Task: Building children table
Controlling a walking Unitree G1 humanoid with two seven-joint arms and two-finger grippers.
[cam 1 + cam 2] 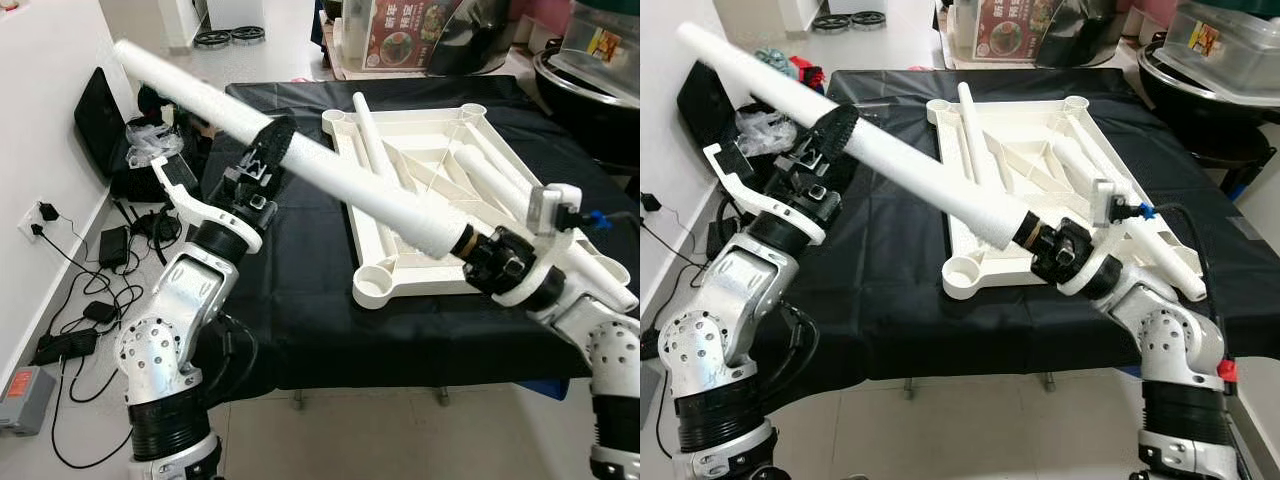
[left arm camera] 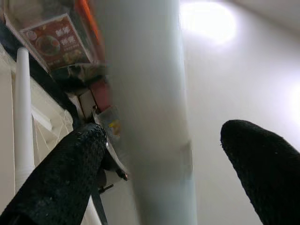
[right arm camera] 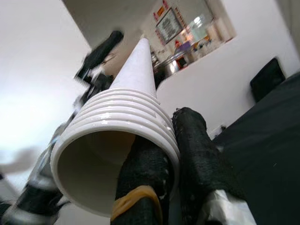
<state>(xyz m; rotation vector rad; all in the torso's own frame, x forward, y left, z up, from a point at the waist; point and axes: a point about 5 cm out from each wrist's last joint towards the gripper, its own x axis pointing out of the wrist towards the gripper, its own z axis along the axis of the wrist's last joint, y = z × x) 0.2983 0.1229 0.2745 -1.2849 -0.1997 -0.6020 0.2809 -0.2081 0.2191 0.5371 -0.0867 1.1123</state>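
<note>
Right gripper [image 1: 470, 247] clamped on the threaded end of a long white table leg [image 1: 330, 170]; the right wrist view shows both black fingers [image 3: 199, 154] pressed against the ribbed collar at the leg's open, hollow mouth. From that grip the leg runs up and to the robot's left, slanting above the black-draped table [image 1: 300, 300], its far tip over the floor clutter by the wall.

Left gripper [image 1: 275, 140] sits partway along the same leg, fingers on either side of the tube. In the left wrist view one finger [image 2: 70, 168] lies against or just beside the leg and the other stands off with a visible gap, so the fingers are parted around the tube, not closed tight on it.

Upturned white tabletop [image 1: 425, 150] lies on the black cloth, ribbed underside up, round sockets at its corners. The near-left corner socket [image 1: 377, 285] is just below the gripped end of the leg, not touching. Further white legs [image 1: 375, 140] lie loose on the tabletop.

Cables and chargers [image 1: 90, 290] on the floor at the robot's left, by the wall.
</note>
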